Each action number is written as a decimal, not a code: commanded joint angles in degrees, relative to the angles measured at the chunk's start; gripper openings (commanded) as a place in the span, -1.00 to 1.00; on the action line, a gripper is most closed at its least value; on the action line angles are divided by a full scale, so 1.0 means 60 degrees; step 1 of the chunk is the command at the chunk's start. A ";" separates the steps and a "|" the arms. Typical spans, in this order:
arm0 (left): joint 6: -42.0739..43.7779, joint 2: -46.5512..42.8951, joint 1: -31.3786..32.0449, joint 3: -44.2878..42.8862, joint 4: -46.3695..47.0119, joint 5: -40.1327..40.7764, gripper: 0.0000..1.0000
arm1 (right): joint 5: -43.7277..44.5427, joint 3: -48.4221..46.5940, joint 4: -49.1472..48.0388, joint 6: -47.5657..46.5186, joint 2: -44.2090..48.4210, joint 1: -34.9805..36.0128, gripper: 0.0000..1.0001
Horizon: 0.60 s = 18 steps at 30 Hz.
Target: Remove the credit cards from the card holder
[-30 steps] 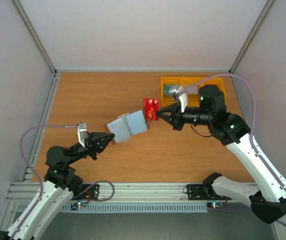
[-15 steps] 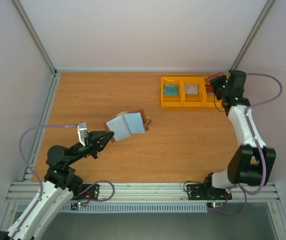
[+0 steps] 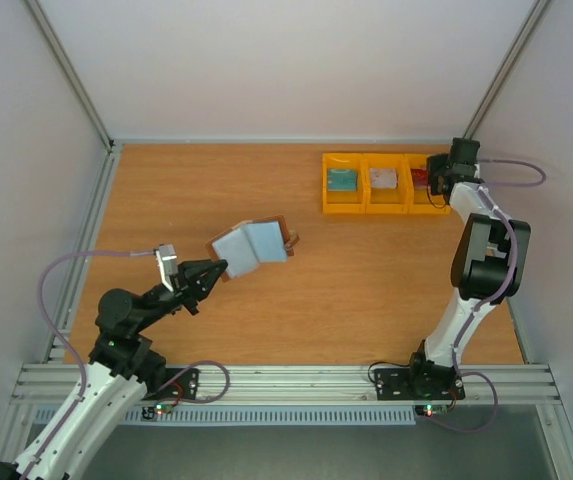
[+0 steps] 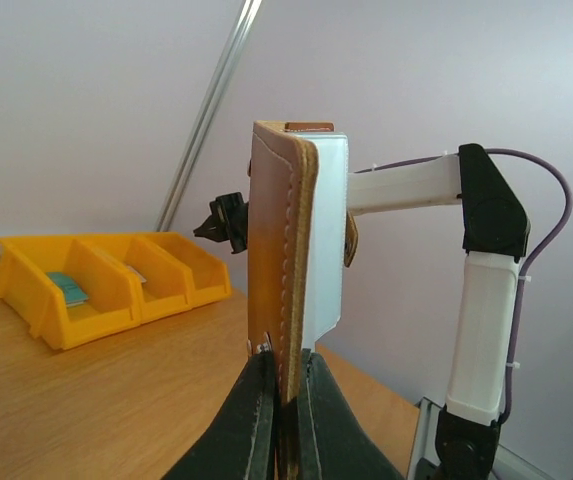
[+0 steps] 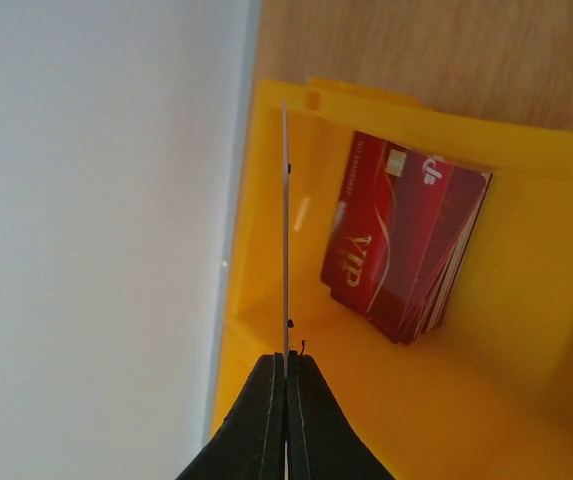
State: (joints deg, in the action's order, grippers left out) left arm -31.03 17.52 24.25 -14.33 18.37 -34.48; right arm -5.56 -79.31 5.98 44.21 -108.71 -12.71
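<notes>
Card poised over the end bin

The right gripper point(image 5: 286, 375) pinches one card point(image 5: 285, 230) edge-on above the red stack point(image 5: 406, 250) in the yellow bin point(image 5: 536, 290); best released low and centred. The left gripper point(image 4: 282, 395) clamps the wallet point(image 4: 284, 260) aloft, well apart.

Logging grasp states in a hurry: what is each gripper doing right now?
Left gripper: shut on the card holder, at its lower edge.
Right gripper: shut on a credit card, seen edge-on, over the yellow bin.
</notes>
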 commanded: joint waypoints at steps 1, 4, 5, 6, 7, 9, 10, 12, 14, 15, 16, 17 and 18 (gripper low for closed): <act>0.0459 -0.0195 0.0016 0.0060 0.0111 0.0396 -1.00 | 0.0340 -0.0431 -0.0185 0.0658 -0.0459 -0.0021 -0.98; 0.0519 -0.0170 0.0016 0.0070 0.0066 0.0443 -0.99 | 0.0234 -0.0853 -0.0007 0.0732 -0.1023 -0.0034 -0.98; 0.0534 -0.0155 0.0021 0.0073 0.0085 0.0457 -0.99 | 0.0137 -0.1052 0.0113 0.0782 -0.1232 -0.0026 -0.98; 0.0540 -0.0137 0.0017 0.0073 0.0106 0.0458 -0.99 | 0.0041 -0.1218 0.0204 0.0895 -0.1422 -0.0034 -0.98; 0.0531 -0.0104 0.0007 0.0073 0.0126 0.0451 -0.99 | -0.0053 -0.1314 0.0230 0.1053 -0.1604 -0.0033 -0.98; 0.0507 -0.0026 0.0008 0.0073 0.0165 0.0444 -0.99 | -0.0125 -0.1443 0.0246 0.1327 -0.1905 -0.0027 -0.97; 0.0488 0.0026 0.0013 0.0073 0.0187 0.0444 -1.00 | -0.0189 -0.1533 0.0205 0.1351 -0.2059 -0.0023 -0.98; 0.0457 0.0101 0.0001 0.0073 0.0242 0.0457 -1.00 | -0.0455 -0.1847 0.0349 0.1268 -0.2342 -0.0025 -0.98; 0.0454 0.0183 0.0003 0.0077 0.0286 0.0487 -0.99 | -0.0564 -0.1960 0.0422 0.1336 -0.2496 -0.0017 -0.98; 0.0447 0.0238 0.0001 0.0074 0.0323 0.0488 -0.99 | -0.0512 -0.1883 0.0373 0.1414 -0.2511 -0.0011 -0.98; 0.0434 0.0282 0.0001 0.0075 0.0362 0.0480 -0.99 | -0.0423 -0.1802 0.0349 0.1477 -0.2499 -0.0017 -0.98; 0.0415 0.0328 0.0001 0.0074 0.0402 0.0474 -1.00 | -0.0340 -0.1733 0.0351 0.1493 -0.2470 -0.0018 -0.98; 0.0400 0.0344 0.0005 0.0075 0.0422 0.0473 -1.00 | -0.0297 -0.1701 0.0340 0.1467 -0.2461 -0.0020 -0.98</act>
State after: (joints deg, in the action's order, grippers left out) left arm -29.10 18.83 24.25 -14.22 16.49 -32.51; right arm -8.43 -89.62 7.11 51.11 -123.07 -12.53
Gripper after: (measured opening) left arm 0.045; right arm 0.022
